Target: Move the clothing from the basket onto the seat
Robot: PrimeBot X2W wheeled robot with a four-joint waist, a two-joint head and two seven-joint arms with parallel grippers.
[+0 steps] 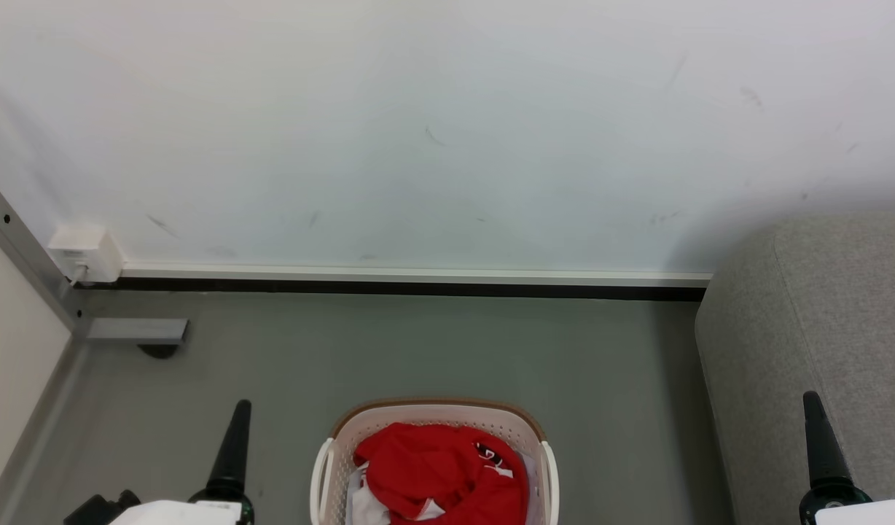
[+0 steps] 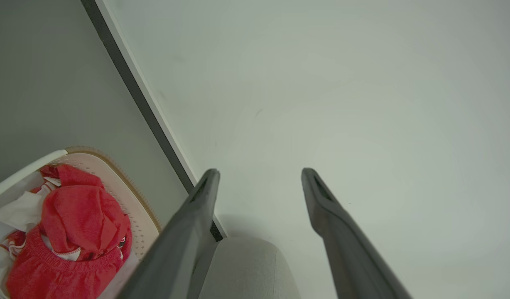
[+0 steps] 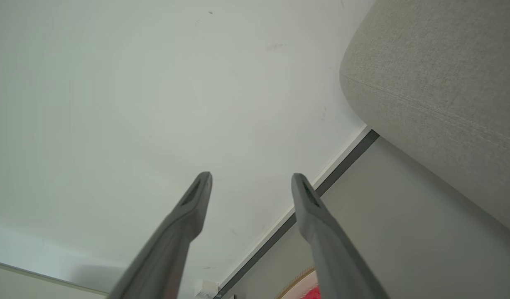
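Note:
The basket (image 1: pixel 331 445) stands on the floor at the bottom centre of the head view, cream with a brown rim. The clothing (image 1: pixel 436 467) lies bunched inside it, red with bits of white cloth. The seat (image 1: pixel 819 328) rises at the right, grey and woven. My left gripper (image 1: pixel 240 412) hovers left of the basket, and my right gripper (image 1: pixel 812 405) hovers in front of the seat. Both are apart from the clothing. In the left wrist view the left gripper (image 2: pixel 260 172) is open and empty, with the basket (image 2: pixel 114 166), the clothing (image 2: pixel 76 216) and the seat (image 2: pixel 246 265) below. The right gripper (image 3: pixel 251 177) is open too, beside the seat (image 3: pixel 437 83).
A white wall (image 1: pixel 447 131) with a dark baseboard (image 1: pixel 418 288) closes the far side. A white socket box (image 1: pixel 83 251) and a metal frame (image 1: pixel 25 248) with a flat foot (image 1: pixel 138 332) stand at the left. Grey floor (image 1: pixel 433 343) lies between basket and wall.

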